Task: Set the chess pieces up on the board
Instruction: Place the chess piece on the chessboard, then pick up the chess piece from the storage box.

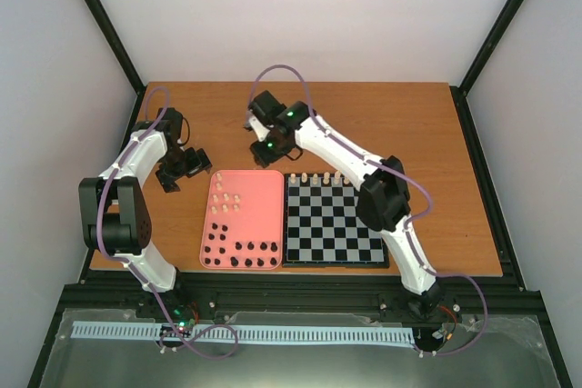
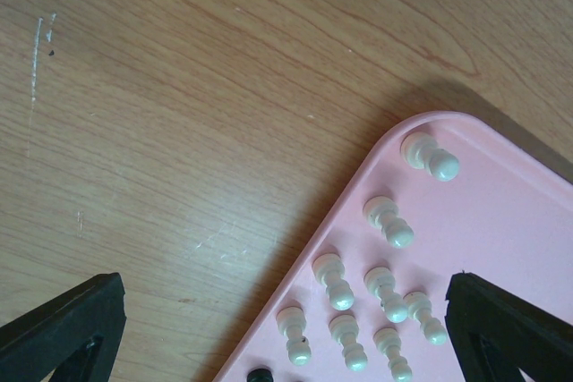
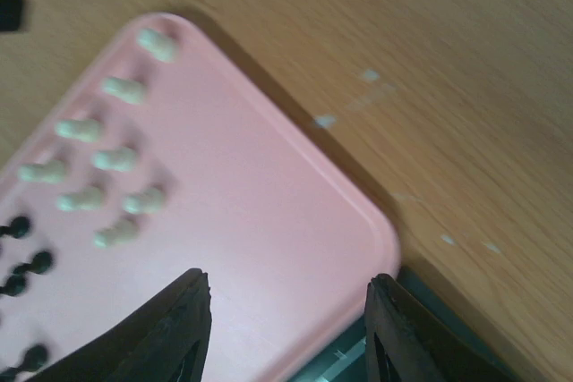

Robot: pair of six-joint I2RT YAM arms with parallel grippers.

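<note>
The black and pale grey board (image 1: 332, 224) lies at the table's middle, with several cream pieces (image 1: 316, 177) along its far row. More cream pieces (image 1: 224, 197) stand in the far left of the pink tray (image 1: 264, 206), and black pieces (image 1: 241, 253) along its near edge. My left gripper (image 1: 189, 174) is open and empty beside the tray's far left corner. In its wrist view the open gripper (image 2: 286, 337) straddles cream pieces (image 2: 385, 284). My right gripper (image 1: 263, 154) is open and empty above the tray's far right corner (image 3: 358, 212). In its wrist view the gripper (image 3: 286, 324) has nothing between its fingers.
The tray lies directly left of the board; the board's corner (image 3: 345, 360) shows by the tray's corner. The right wrist view shows cream pieces (image 3: 98, 158) and black pieces (image 3: 22, 257) at the left. Bare wooden table (image 1: 400, 124) lies beyond both.
</note>
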